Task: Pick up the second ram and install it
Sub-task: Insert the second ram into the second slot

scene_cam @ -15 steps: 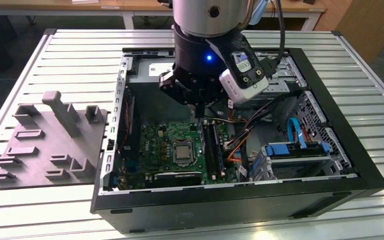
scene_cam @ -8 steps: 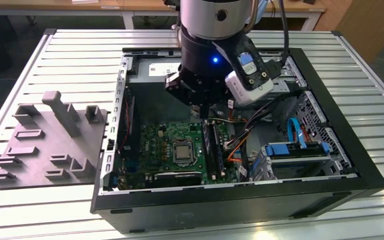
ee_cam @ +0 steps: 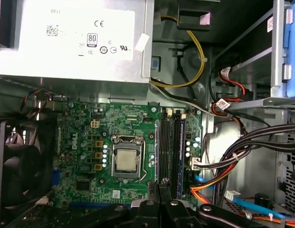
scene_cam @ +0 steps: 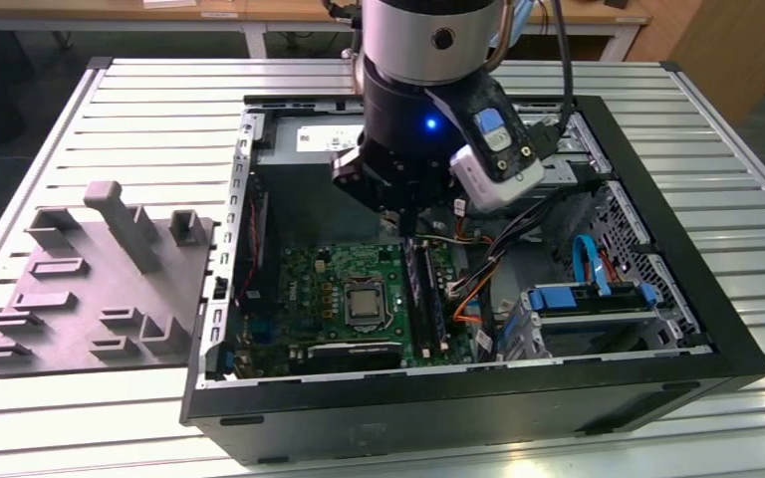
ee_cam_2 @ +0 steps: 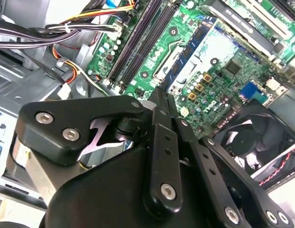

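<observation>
Exterior view shows the hand (scene_cam: 406,225) lowered inside the open computer case (scene_cam: 741,351), which lies on the slatted tabletop (scene_cam: 156,100). The hand hangs just above the 12 o'clock end of the black slot strips (scene_cam: 422,289), and these run at 3 o'clock of the processor socket (scene_cam: 360,304) on the green motherboard (scene_cam: 306,271). A grey moulded holder (scene_cam: 84,289) lies on the tabletop at 9 o'clock of the case. In both wrist views the two fingers (ee_cam_2: 159,137) are pressed together at the tips and I see a thin dark-blue stick pinched between them, so the hand seems to carry it. The second ram (ee_cam: 181,145) I take to be this held stick, not the one that stands on its edge in the slot bank, on the side away from the socket and near the orange and black cables; whether another stick sits in the neighbour slots I cannot tell. By my judgement such a stick is very light and stiff but fragile, a thin board with small chips and with contacts along one long edge. It is best taken by its two flat faces near the middle of the free long edge, or pressed evenly on this edge, never on the contacts
</observation>
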Robot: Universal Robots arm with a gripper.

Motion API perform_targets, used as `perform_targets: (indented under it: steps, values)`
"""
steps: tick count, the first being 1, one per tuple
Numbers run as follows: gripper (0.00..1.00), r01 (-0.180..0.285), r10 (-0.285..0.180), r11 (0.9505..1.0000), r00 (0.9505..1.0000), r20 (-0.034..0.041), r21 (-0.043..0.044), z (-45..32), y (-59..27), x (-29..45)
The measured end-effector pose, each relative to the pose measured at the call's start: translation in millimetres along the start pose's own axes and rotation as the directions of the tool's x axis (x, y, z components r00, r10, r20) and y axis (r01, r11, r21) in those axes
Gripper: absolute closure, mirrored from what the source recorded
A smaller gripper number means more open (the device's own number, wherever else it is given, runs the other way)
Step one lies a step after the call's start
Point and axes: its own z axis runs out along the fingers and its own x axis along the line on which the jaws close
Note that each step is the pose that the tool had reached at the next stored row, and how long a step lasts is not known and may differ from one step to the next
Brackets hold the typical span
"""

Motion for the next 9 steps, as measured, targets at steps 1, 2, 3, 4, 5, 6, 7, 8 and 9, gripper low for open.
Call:
perform_targets:
  steps: [1,2,3,4,5,6,7,8,9]
  values:
    - [0.89,0.006,-0.006,1.0000,1.0000,-0.0002,0.0000,0.7,0.1,-0.3]
    - [0.89,0.010,-0.010,1.0000,1.0000,-0.0004,-0.0001,1.5,0.3,-0.4]
    - [0.89,0.012,-0.012,0.9999,0.9999,-0.0003,-0.0005,2.6,0.3,-0.5]
    - [0.89,0.014,-0.014,0.9999,0.9999,-0.0004,-0.0005,3.7,0.4,-0.6]
    - [0.89,0.014,-0.014,0.9999,0.9999,-0.0004,-0.0005,5.1,0.4,-0.8]
    - [0.89,0.014,-0.014,0.9999,0.9999,-0.0004,-0.0006,6.5,0.3,-1.0]
    - [0.89,0.014,-0.014,0.9999,0.9999,-0.0005,-0.0005,7.8,0.2,-1.5]
    - [0.89,0.014,-0.014,0.9999,0.9999,-0.0005,-0.0006,9.0,0.2,-2.0]
    - [0.89,0.014,-0.014,0.9999,0.9999,-0.0005,-0.0005,10.1,0.1,-2.3]
